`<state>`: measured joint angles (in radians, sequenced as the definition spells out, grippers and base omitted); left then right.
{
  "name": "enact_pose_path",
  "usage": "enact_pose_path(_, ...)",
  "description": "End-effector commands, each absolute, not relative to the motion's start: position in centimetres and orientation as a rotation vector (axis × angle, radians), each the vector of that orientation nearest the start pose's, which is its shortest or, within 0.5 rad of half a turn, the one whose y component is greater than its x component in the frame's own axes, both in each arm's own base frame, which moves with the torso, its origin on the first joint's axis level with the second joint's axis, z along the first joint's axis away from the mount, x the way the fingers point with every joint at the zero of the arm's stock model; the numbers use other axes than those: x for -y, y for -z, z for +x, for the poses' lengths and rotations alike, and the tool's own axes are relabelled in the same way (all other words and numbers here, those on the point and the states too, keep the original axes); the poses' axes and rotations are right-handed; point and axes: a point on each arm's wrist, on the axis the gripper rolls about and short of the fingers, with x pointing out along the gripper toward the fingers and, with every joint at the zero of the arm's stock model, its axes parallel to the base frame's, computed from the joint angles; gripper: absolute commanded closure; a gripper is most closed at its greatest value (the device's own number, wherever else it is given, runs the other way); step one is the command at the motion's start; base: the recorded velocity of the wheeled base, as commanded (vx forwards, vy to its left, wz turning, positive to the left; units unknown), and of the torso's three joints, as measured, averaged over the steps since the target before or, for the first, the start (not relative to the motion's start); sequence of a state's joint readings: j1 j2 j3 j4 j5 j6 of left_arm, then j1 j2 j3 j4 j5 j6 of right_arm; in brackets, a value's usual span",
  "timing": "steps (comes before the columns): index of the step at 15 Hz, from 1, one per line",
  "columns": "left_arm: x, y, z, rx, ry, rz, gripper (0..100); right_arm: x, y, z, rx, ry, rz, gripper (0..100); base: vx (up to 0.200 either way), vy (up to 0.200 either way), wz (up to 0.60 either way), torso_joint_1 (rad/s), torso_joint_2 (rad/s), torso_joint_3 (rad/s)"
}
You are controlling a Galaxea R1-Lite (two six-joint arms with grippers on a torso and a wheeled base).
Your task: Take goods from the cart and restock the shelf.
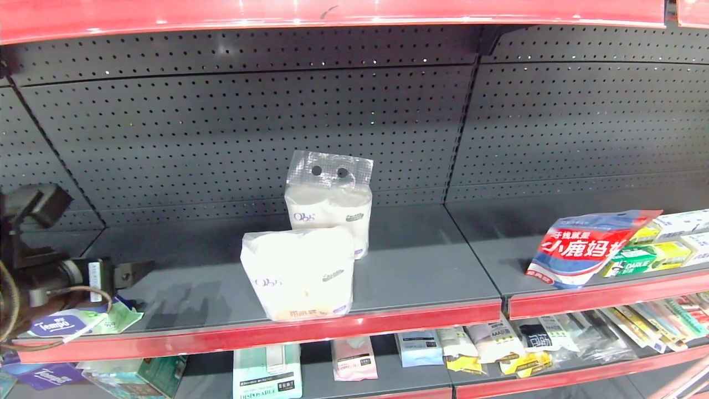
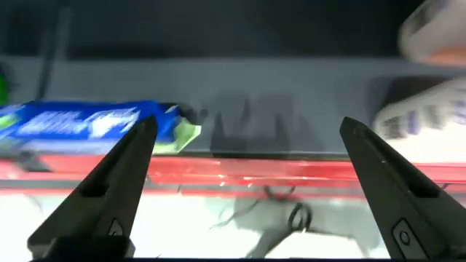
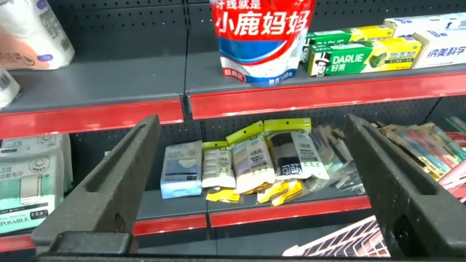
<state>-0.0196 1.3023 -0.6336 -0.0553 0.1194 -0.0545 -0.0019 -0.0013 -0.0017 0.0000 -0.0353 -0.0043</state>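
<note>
Closest in the head view, a blue-and-green soft tissue packet (image 1: 83,322) lies at the left front of the grey metal shelf (image 1: 432,271). A white plastic-wrapped toilet-roll pack (image 1: 299,274) stands mid-shelf, with a second such pack (image 1: 329,205) just behind it.

Left wrist view: the left gripper (image 2: 247,193) is spread wide and empty before the shelf's red edge (image 2: 255,171).

Right wrist view: the right gripper (image 3: 251,193) is likewise parted and empty, facing small flat packets (image 3: 247,164) on the lower shelf (image 3: 182,207).

Overhead light glints off the red shelf trim (image 1: 388,12), leaving soft shadows below.
</note>
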Motion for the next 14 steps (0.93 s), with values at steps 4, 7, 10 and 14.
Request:
enact_pose_path(4,1.7,-14.2,24.0,-0.795,-0.017,0.028,0,0.1,-7.6,-2.3,0.001,0.037,-0.005,0,0.0,0.0,0.0,0.0,0.0,0.0)
enact_pose_path(7,3.0,-12.9,25.4,-0.814,0.024,0.047,0,0.1,-7.6,-2.3,0.001,0.037,-0.005,0,0.0,0.0,0.0,0.0,0.0,0.0)
enact_pose_path(10,3.6,-11.2,26.8,-0.819,0.039,0.054,0,0.1,-7.6,-2.3,0.001,0.037,-0.005,0,0.0,0.0,0.0,0.0,0.0,0.0)
enact_pose_path(14,4.5,-9.7,27.8,-0.831,0.064,0.065,0,0.1,-7.6,-2.3,0.001,0.037,-0.005,0,0.0,0.0,0.0,0.0,0.0,0.0)
